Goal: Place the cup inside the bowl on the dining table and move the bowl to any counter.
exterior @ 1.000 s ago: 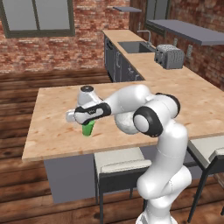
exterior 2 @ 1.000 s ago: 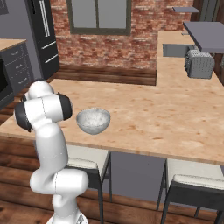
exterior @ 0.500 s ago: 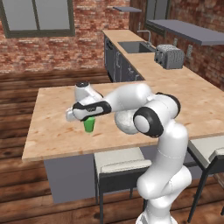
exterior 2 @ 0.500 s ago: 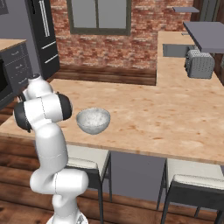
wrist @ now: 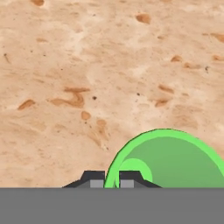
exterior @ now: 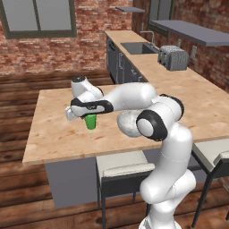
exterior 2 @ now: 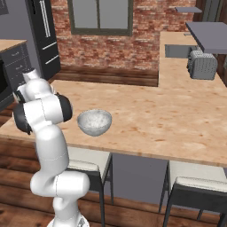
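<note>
1. The cup [exterior: 91,121] is gripped by its rim in the closed hand [exterior: 91,115] and held just above the bench [exterior: 53,138].
2. The bowl [exterior 2: 94,122] is seen resting on the bench, right of the cup, near the front edge.
3. The cup's open top [wrist: 175,164] is seen from above.

Even, bright render; soft shadows, slightly blurry.

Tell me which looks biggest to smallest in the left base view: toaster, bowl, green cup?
1. Toaster, though it's farther away.
2. Bowl, half hidden by the arm, so unsure against the toaster.
3. Green cup.
</note>
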